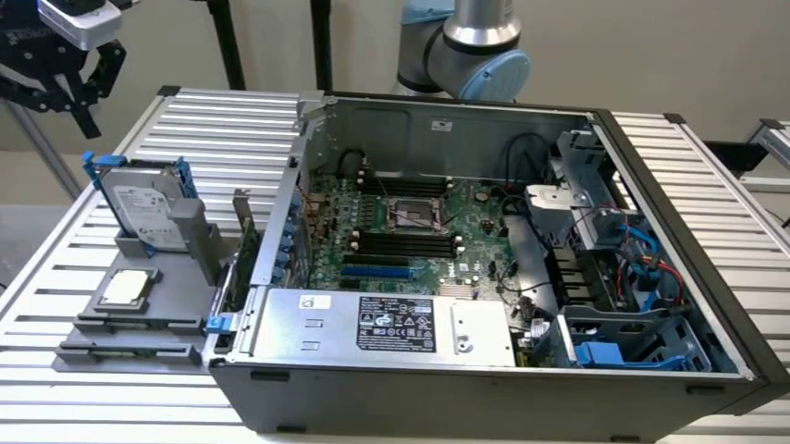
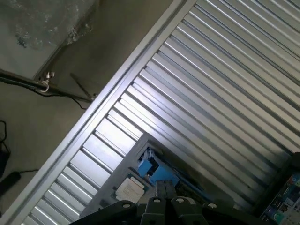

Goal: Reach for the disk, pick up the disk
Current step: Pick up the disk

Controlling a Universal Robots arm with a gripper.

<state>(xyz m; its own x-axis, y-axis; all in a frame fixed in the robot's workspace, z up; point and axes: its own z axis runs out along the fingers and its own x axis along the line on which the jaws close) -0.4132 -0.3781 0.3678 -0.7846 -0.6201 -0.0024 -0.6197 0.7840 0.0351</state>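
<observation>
On slatted table [image 1: 222, 120], disk [image 1: 142, 208] stands well below gripper [image 1: 62, 92].

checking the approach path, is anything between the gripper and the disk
Nothing. In the exterior view the gripper hangs above the disk, which stands upright in a grey holder; the stretch between is bare air.

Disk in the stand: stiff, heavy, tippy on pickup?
Likely rigid: the disk looks like a flat metal slab. Probably dense for its size. It stands on edge in a grey holder, so a sideways nudge might tip it.
</observation>
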